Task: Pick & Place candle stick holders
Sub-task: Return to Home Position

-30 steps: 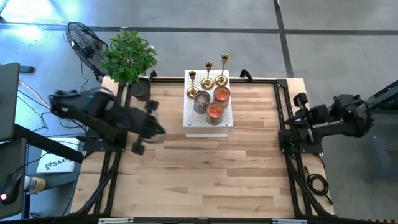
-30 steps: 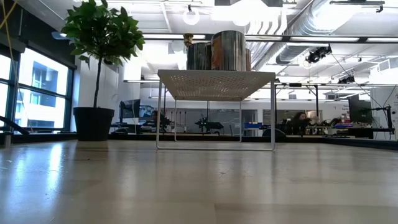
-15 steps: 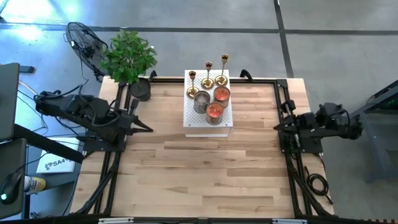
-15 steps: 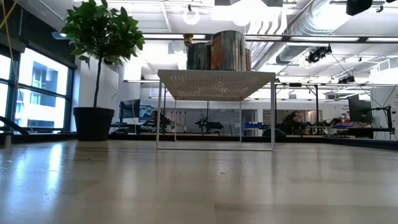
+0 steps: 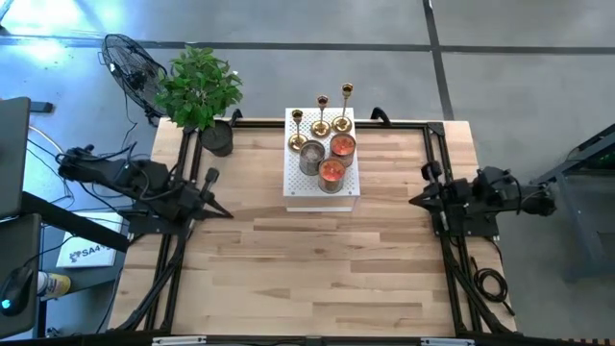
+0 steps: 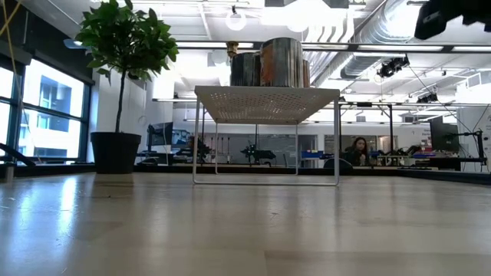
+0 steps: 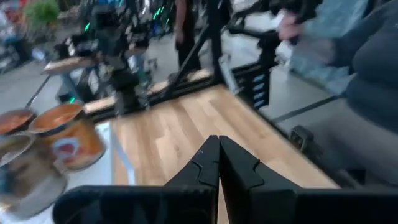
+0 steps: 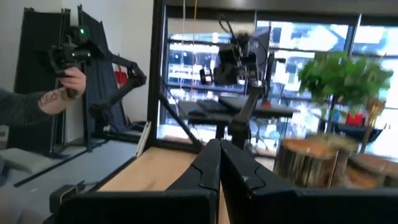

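Note:
Three gold-brass candle stick holders [image 5: 321, 119] stand by their round bases in a row on the far end of a white perforated stand [image 5: 292, 181] at the table's far middle. The tip of one shows above the stand in the low view [image 6: 232, 49]. My left gripper [image 5: 227, 213] is shut and empty at the table's left edge, pointing toward the table's middle. My right gripper [image 5: 412, 202] is shut and empty at the right edge, pointing toward the stand. Both wrist views show the fingers closed together, in the left wrist view [image 7: 219, 148] and in the right wrist view [image 8: 219, 150].
Three open tin cans [image 5: 331, 159] stand on the stand's near part, in front of the candle stick holders. A potted plant [image 5: 199, 88] stands at the table's far left corner. A person's hand [image 8: 67, 81] holds a controller in the room beyond the table.
My left arm has turned its gripper at the table's left edge and is still moving. My right arm has unfolded, its gripper coming out over the table's right edge toward the stand. The candle stick holders and cans have stayed put.

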You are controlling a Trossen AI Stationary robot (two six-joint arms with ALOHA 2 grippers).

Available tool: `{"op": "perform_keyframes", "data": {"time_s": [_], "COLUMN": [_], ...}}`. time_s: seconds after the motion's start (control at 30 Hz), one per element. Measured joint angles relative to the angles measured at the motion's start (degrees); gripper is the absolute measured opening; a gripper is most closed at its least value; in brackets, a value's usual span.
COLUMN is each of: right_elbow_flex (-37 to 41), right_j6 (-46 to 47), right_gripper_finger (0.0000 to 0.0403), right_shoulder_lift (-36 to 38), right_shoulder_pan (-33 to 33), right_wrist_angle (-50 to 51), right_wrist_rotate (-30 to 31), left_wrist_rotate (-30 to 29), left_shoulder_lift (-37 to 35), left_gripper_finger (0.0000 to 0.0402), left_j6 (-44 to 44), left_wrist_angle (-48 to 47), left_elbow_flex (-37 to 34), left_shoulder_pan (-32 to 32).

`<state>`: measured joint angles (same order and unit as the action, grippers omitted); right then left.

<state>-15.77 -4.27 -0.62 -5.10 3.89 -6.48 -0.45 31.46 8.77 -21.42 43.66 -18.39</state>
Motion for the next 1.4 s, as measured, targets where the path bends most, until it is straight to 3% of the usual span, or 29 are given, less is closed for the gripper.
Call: {"op": "perform_keyframes", "data": {"time_s": [0.5,1.0,1.17,1.4], "right_elbow_flex": [4.5,4.5,4.6,12.3], "right_j6": [2.3,2.4,2.0,2.3], "right_gripper_finger": [0.0,0.0,0.0,0.0], "right_shoulder_lift": [0.0,0.0,0.0,0.4], "right_shoulder_pan": [0.0,0.0,0.0,0.0], "right_wrist_angle": [-2.5,1.9,1.7,-6.8], "right_wrist_rotate": [0.2,2.5,2.8,3.8], "left_wrist_rotate": [1.0,3.2,4.0,4.9], "left_shoulder_lift": [-12.0,-31.4,-31.1,-31.1], "left_gripper_finger": [0.0,0.0,0.0,0.0], "left_j6": [-1.5,-4.9,-4.2,-4.3], "left_wrist_angle": [18.7,22.1,24.9,28.0], "left_elbow_flex": [-21.6,-35.7,-38.5,-40.5], "left_shoulder_pan": [0.0,0.0,0.0,0.0]}}
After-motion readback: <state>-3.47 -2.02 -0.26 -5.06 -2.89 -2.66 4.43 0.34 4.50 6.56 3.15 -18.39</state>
